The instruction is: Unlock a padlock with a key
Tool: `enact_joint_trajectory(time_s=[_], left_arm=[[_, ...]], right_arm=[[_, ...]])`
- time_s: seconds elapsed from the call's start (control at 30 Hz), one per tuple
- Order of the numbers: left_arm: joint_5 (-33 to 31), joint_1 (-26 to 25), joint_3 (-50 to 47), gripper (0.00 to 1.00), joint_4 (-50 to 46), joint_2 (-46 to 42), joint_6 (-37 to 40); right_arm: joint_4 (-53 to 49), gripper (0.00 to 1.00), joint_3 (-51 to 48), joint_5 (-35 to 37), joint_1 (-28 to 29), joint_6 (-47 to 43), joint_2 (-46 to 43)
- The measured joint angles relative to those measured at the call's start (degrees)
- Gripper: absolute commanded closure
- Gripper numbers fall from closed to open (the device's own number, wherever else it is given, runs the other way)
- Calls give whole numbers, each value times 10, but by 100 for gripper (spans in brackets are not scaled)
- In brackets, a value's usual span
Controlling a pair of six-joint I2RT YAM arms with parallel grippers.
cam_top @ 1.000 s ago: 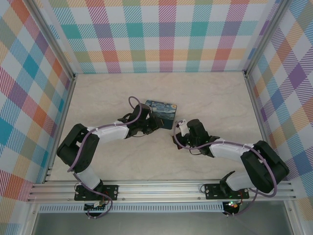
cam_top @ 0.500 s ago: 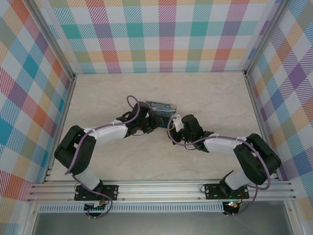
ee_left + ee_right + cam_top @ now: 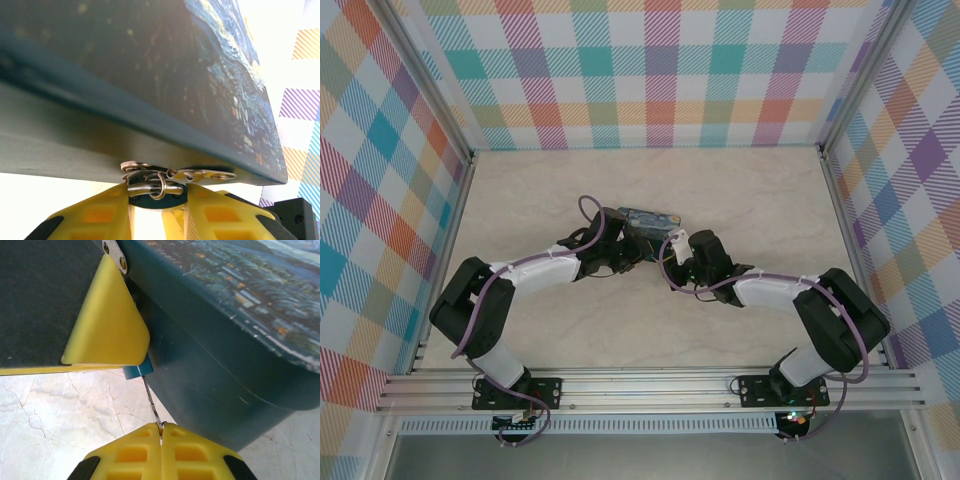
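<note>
In the left wrist view, the padlock point(image 3: 159, 198) has a dark teal body and a silvery shackle point(image 3: 150, 186) hooked through the latch point(image 3: 200, 175) of the painted box point(image 3: 150, 75). My left gripper point(image 3: 157, 201) is shut on the padlock body. My right gripper point(image 3: 161, 431) is shut on the thin key point(image 3: 151, 402). The key's tip meets the blue padlock point(image 3: 138, 371), which peeks out below the left arm's yellow finger point(image 3: 107, 325). From above, the left gripper point(image 3: 626, 248) and right gripper point(image 3: 676, 250) meet at the box point(image 3: 650, 216).
The painted box point(image 3: 225, 330) stands tilted just right of the key. Bare marble tabletop point(image 3: 60, 405) lies under the key. Plaid walls point(image 3: 660, 70) and metal rails point(image 3: 650, 385) fence the table. The two wrists sit close together in front of the box.
My right gripper has carried the key left and away from me, up to the padlock. The box has tipped and shifted slightly back, with the left gripper still at its front.
</note>
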Motion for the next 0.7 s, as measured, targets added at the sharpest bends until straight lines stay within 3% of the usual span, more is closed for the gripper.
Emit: enact_joint_trajectory(time_s=[0.7], left_arm=[[-6, 0, 5, 74, -2, -4, -3]], right_arm=[[26, 97, 0, -3, 0, 7, 4]])
